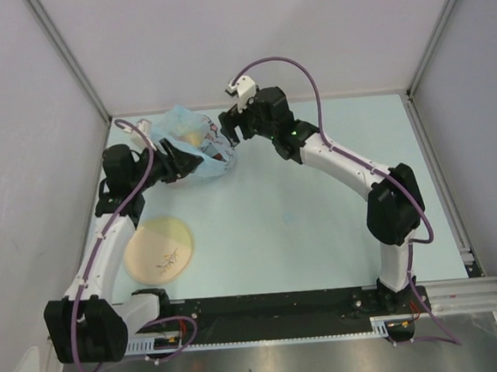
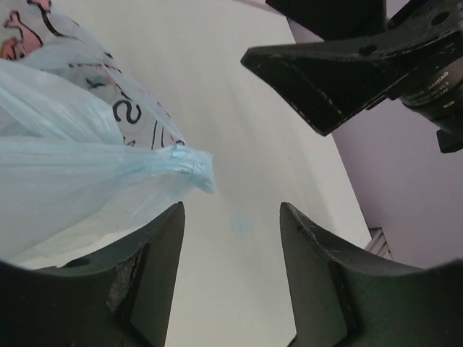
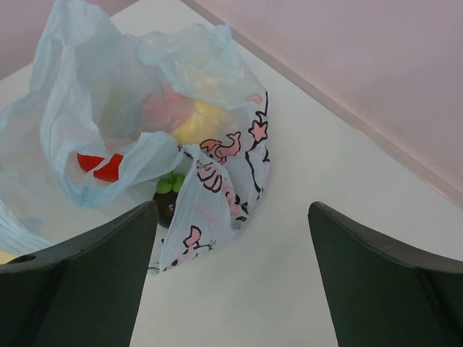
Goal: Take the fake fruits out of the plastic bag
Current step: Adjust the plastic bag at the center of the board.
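Note:
The plastic bag [image 1: 195, 138] lies crinkled at the back left of the table, light blue with a white cartoon panel. In the right wrist view the bag [image 3: 94, 94] gapes open. Inside it I see a red fruit [image 3: 100, 165], a yellow fruit [image 3: 197, 123], and a dark purple fruit with green leaves [image 3: 167, 199] at the mouth. My right gripper [image 3: 233, 211] is open and empty, just right of the bag [image 1: 230, 136]. My left gripper [image 2: 231, 217] is open and empty at the bag's near left side [image 1: 186, 162], with a twisted bag handle [image 2: 189, 165] just ahead of its left finger.
A round beige plate [image 1: 159, 249] with a twig drawing lies near the left arm, in front of the bag. Enclosure walls stand close behind and to the left of the bag. The right gripper's black body [image 2: 347, 65] shows in the left wrist view.

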You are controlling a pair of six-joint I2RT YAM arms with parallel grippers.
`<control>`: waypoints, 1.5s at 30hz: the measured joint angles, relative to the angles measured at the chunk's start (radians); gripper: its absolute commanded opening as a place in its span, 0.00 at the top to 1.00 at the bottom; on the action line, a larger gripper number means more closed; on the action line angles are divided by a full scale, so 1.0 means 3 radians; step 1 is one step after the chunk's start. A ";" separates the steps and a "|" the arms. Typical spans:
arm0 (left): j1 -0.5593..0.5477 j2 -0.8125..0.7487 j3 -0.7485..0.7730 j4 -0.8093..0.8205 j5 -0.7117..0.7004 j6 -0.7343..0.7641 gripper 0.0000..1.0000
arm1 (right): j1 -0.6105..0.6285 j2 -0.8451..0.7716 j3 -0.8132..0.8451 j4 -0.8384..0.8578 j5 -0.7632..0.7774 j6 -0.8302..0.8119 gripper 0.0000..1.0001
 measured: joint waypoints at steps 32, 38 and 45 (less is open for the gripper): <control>0.0886 -0.0827 -0.0070 -0.0985 -0.0753 0.0444 1.00 | 0.0032 0.0210 0.0125 0.0121 -0.0014 0.0141 0.10; 0.0940 -0.1002 -0.0345 -0.1429 -0.0716 0.0724 1.00 | 0.0388 0.0627 0.0674 0.0355 -0.0175 0.0483 0.10; 0.0977 -0.0941 -0.0537 -0.1478 -0.0736 0.0740 1.00 | 0.0421 0.0802 0.0682 0.0486 -0.0566 0.0954 0.11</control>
